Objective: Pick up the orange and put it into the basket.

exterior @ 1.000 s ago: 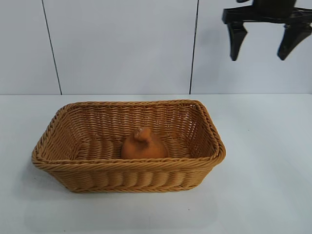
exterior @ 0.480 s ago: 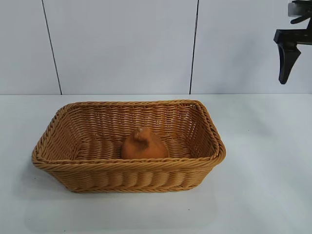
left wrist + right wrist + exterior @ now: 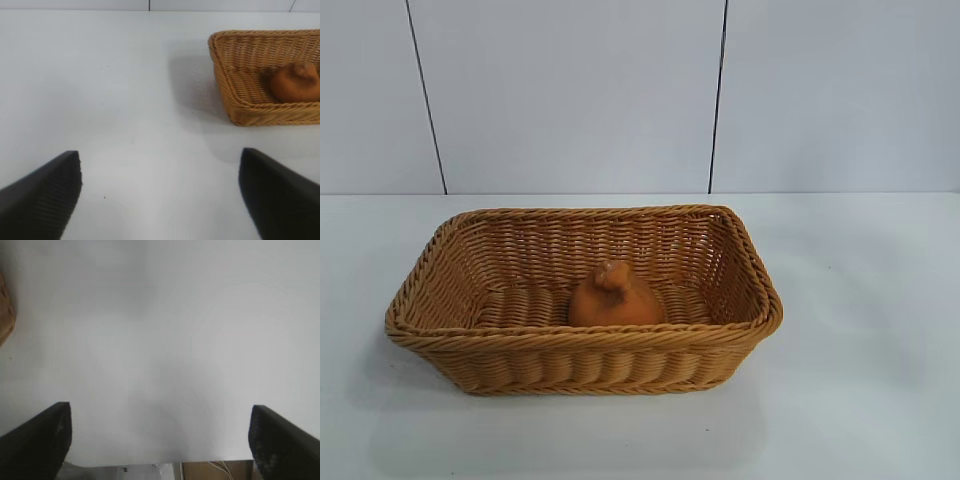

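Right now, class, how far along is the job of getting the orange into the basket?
Done: the orange sits inside the basket. In hand: nothing; the left claw and right claw are open over bare table, clear of the basket. Left: nothing visible.

The orange [image 3: 614,298] sits in the basket [image 3: 430,330], near its front wall, on the table [image 3: 860,300].

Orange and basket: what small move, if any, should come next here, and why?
Probably none beyond parking. The orange sits inside the basket on its floor, nothing holding it. The left gripper and right gripper are both open over bare table, away from the basket.
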`<state>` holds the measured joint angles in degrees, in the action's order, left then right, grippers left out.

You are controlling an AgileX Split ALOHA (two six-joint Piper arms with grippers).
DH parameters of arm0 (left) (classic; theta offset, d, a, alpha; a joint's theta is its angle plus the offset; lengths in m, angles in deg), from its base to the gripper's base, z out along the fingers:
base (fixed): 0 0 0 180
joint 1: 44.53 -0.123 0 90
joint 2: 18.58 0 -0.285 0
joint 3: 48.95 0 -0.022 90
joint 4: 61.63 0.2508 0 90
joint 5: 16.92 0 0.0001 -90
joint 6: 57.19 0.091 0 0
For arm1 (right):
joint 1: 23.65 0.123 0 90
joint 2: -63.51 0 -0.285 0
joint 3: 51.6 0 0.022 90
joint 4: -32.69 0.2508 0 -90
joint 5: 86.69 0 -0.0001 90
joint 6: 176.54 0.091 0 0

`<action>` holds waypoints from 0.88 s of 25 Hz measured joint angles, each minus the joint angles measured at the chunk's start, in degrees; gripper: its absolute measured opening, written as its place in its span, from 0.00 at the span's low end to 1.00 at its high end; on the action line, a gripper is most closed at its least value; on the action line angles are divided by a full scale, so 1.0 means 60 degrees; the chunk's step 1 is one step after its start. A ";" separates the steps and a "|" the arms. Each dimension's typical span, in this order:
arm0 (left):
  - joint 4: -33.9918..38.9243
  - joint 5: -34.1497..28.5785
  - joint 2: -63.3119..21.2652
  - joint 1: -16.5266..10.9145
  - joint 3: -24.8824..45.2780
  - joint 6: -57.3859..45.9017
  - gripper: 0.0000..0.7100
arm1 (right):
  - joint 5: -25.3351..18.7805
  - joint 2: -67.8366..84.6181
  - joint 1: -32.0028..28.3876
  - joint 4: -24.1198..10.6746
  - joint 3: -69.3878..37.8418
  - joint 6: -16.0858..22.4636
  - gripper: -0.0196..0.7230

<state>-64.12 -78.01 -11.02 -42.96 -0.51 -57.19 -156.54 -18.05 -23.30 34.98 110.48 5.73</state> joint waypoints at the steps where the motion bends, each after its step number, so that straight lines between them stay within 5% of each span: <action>1: 0.0000 0.0000 0.0000 0.0000 0.0000 0.0000 0.86 | 0.0000 0.0480 0.0000 0.0000 -0.0388 -0.0010 0.92; 6: 0.0000 0.0000 0.0000 0.0000 0.0000 0.0000 0.86 | 0.0039 0.2593 0.0000 0.0000 -0.1819 -0.0273 0.92; 14: 0.0000 0.0000 0.0000 0.0000 0.0000 0.0000 0.86 | 0.1641 0.7041 0.0000 -0.0009 -0.4636 -0.0571 0.92; 22: -0.0008 0.0000 0.0000 0.0000 0.0000 0.0000 0.86 | 0.1837 0.9523 0.0000 -0.0009 -0.5199 -0.0579 0.92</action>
<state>-64.17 -78.01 -11.02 -42.96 -0.51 -57.19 -145.52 39.09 -23.30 34.92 79.28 2.26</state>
